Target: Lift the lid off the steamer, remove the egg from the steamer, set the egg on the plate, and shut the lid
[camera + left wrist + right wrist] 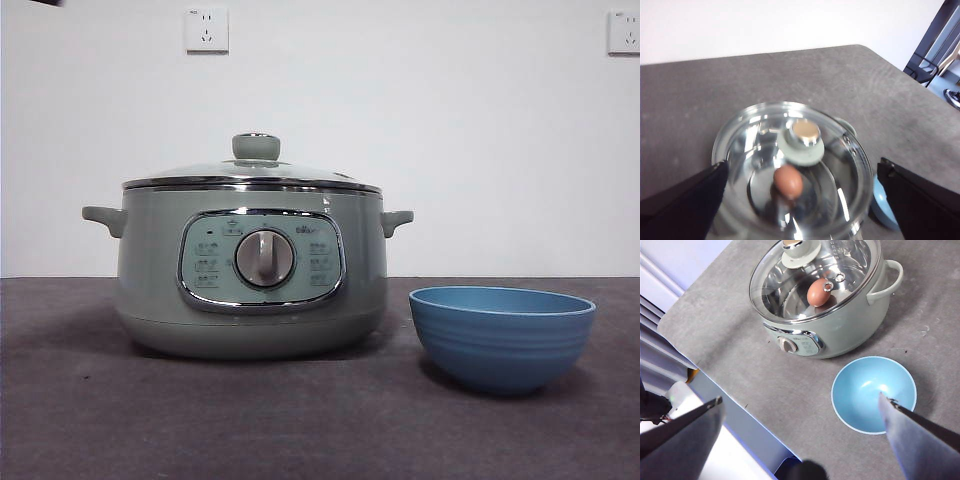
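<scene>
lid still on, egg waiting inside

closest to me sits the plate [502, 335], a blue bowl, empty, just beside the steamer [250, 275] and not touching it. the green pot stands a little further back with the lid [252, 175] seated flat on its rim, knob [256, 147] up. through the glass the egg [819, 292] rests inside, off to one side of the knob.

both arms hang high. the left gripper [800, 200] hovers above the lid with its jaws spread wide apart, holding nothing; the right gripper [800, 440] is above the table edge near the plate, jaws likewise apart and empty.

my worry is the lift. the knob is small and smooth, so an off-centre pinch could let the glass tilt or slip back onto the rim. the egg is round and could roll away or crack under a hard squeeze.
</scene>
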